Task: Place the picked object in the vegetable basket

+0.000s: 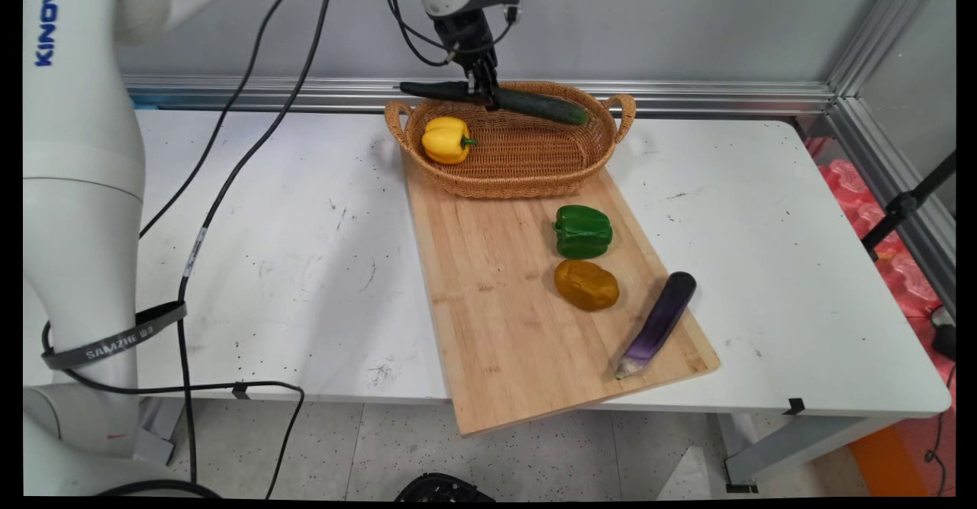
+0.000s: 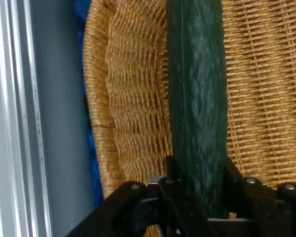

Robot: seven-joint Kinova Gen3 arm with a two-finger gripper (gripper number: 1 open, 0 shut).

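At the frame's top centre, the gripper [image 1: 483, 91] pinched a cucumber [image 1: 527, 102] near its middle, so it hung level above the wicker basket [image 1: 534, 181] holding a yellow pepper [image 1: 446, 140].

The main view looks down from above the table's [image 1: 305, 265] near side toward the wall at 12 o'clock, taking in the whole tabletop from some way off. The hand view sits close over the wicker basket [image 2: 133, 123], looking along the gripper [image 2: 200, 190]. Both views share the basket [image 1: 519, 165] and the cucumber [image 1: 527, 102] [image 2: 197, 98] across it.
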